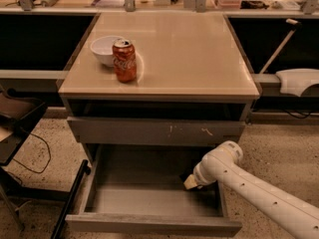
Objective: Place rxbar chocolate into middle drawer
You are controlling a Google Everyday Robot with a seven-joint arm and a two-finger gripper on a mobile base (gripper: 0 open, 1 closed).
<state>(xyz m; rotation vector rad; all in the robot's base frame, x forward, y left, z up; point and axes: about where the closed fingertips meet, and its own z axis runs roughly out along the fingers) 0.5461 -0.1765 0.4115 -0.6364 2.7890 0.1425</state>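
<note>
The middle drawer (149,203) is pulled open at the bottom of the cabinet, showing a smooth grey floor and a plain front panel (149,225). My gripper (191,183) is at the end of the white arm (249,188), which comes in from the lower right. The gripper is inside the drawer at its right side, low over the floor. The rxbar chocolate does not show: it is hidden or out of view. No bar lies on the part of the drawer floor that I can see.
A red cola can (124,60) and a white bowl (105,49) stand on the tan cabinet top (189,54) at the left. A shut drawer front with pale scratch marks (154,131) sits above the open drawer. A dark chair (15,118) and a black bar (70,198) stand on the left.
</note>
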